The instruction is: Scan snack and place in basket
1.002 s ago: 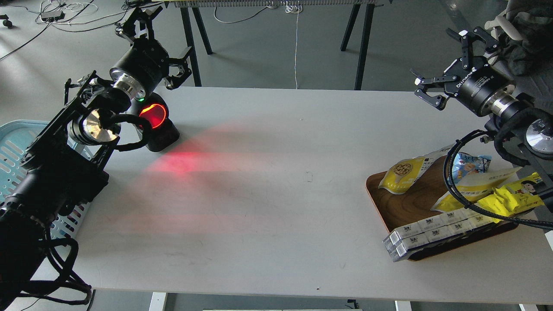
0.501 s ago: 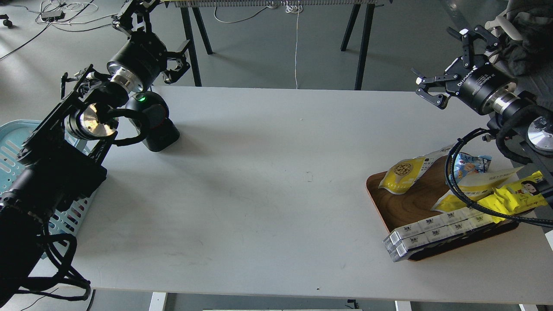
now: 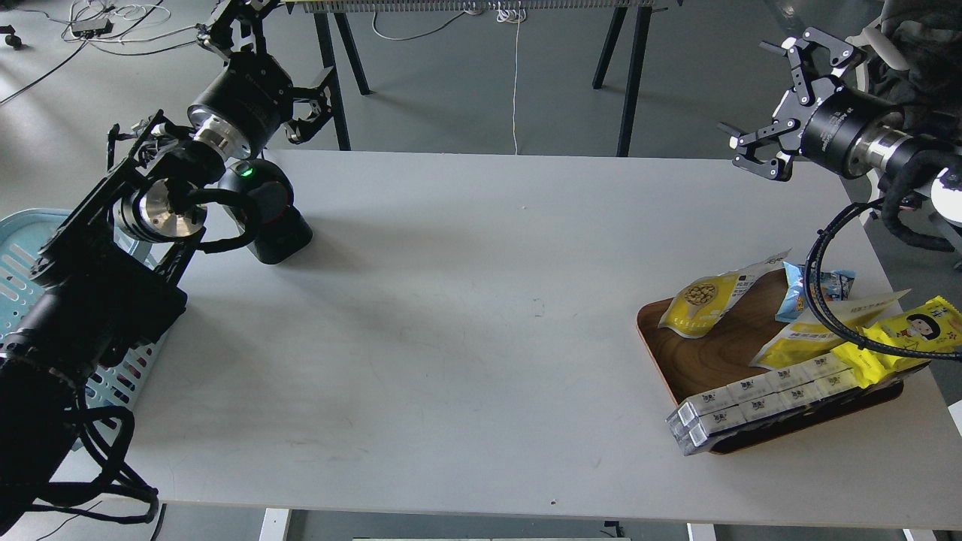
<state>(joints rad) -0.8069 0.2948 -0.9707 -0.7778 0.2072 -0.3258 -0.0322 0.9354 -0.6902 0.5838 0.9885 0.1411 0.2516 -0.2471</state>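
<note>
The snack (image 3: 706,302), a yellow-and-white pouch with a round picture of beige nuts, lies on the left part of a brown wooden tray (image 3: 714,357) at the table's right. The light blue basket (image 3: 22,255) stands off the table's left edge, mostly hidden behind my left arm. My left gripper (image 3: 264,45) is open and empty, raised above the table's far left corner. My right gripper (image 3: 782,98) is open and empty, raised above the table's far right edge, well away from the snack.
A black scanner (image 3: 274,214) with a green light stands at the far left of the white table (image 3: 466,330). The tray also holds a blue-and-white packet (image 3: 800,289), a bright yellow cartoon-face wrapper (image 3: 906,334) and grey-white boxes (image 3: 751,406). Black table legs stand behind.
The scanner's red light went off. My right gripper stayed almost where it was. My left gripper lifted slightly.
</note>
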